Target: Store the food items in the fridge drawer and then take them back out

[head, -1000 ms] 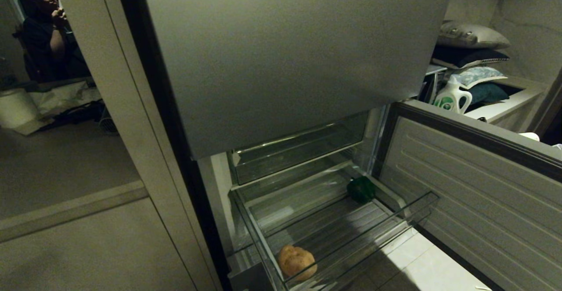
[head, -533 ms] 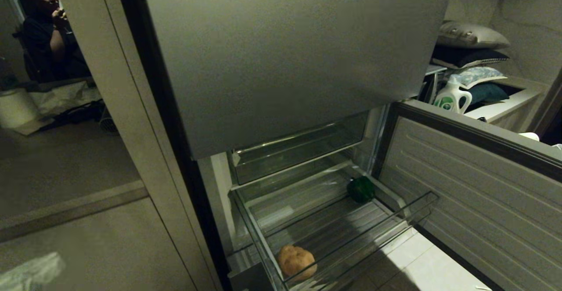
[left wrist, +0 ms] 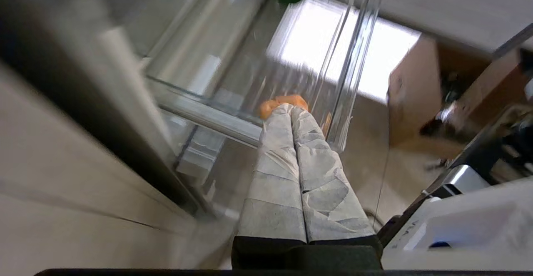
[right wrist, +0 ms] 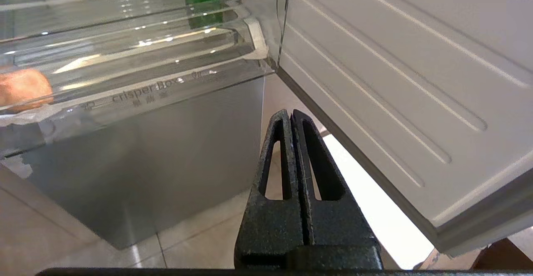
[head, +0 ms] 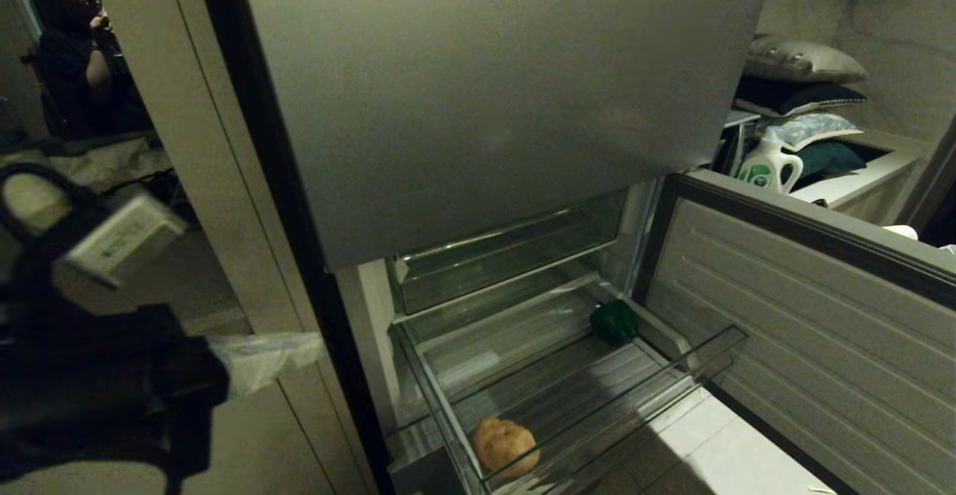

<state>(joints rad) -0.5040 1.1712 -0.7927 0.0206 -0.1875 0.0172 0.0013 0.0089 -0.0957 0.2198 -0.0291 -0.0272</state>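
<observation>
Grey fridge [head: 485,92] filled the upper frame; its fridge drawer [right wrist: 166,88] read "crisperBox". Left end effector [left wrist: 291,109] and right end effector [right wrist: 291,115] were both pressed together, empty.

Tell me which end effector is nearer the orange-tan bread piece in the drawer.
Left. The left end effector, shut, points at the bread piece from just outside the fridge drawer, by its left front corner. The right end effector, shut, hangs lower, below the drawer's right front corner.

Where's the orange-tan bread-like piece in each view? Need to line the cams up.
Head: orange-tan piece at bottom centre, in the fridge drawer's near left corner.
Left wrist: mid-frame, just beyond the shut left gripper.
Right wrist: left edge, behind the clear front lip.
Shared landmark: dark-green piece.
</observation>
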